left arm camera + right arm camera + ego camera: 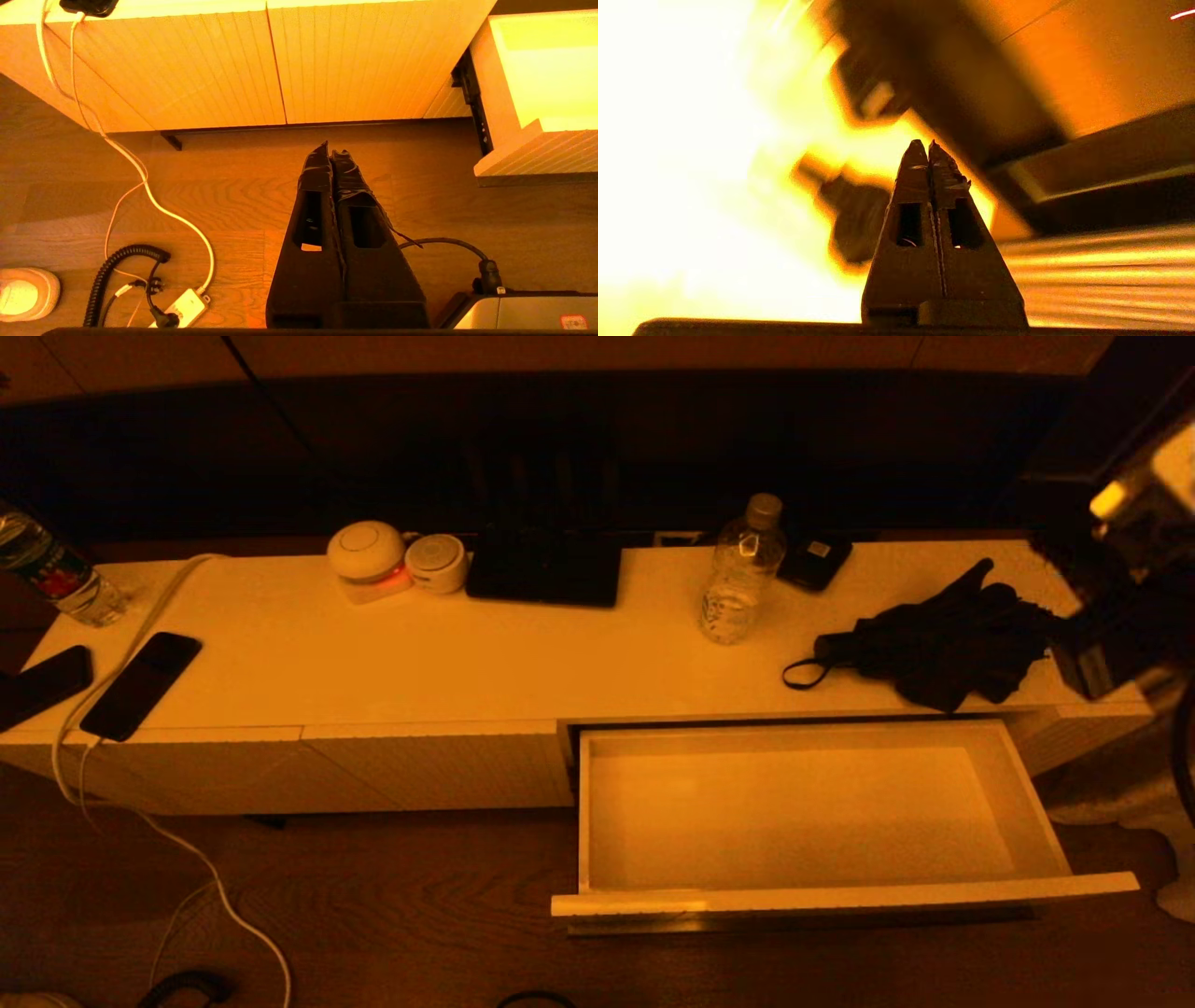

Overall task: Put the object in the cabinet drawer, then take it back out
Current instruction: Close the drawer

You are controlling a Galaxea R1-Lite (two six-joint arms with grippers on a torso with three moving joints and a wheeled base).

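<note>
Drawer: the cabinet drawer (pixel 803 817) stands pulled fully out at the near right of the low white cabinet (pixel 429 770); its floor is bare, nothing lies in it.
Object: which item is meant cannot be told; the nearest candidates on the tabletop (pixel 467 653) are a folded black umbrella (pixel 934 644), just behind the drawer's far right corner, and a clear water bottle (pixel 740 574) further left.
Right end effector (pixel 929 145): fingers pressed together, holding nothing; in the head view the arm shows only as a dark mass at the far right edge, beside the umbrella.
Left end effector (pixel 331 150): fingers pressed together, empty, high over the wooden floor (pixel 233 186) in front of the closed ribbed panels, left of the drawer.
Stage (judged): drawer open, object not yet picked up.
Risk 1: closed fingers pushing the umbrella instead of gripping it, sliding it off the tabletop.
Risk 2: the soft folded cloth slipping from a shallow pinch.
Risk 3: the arm brushing the bottle and tipping it.
</note>
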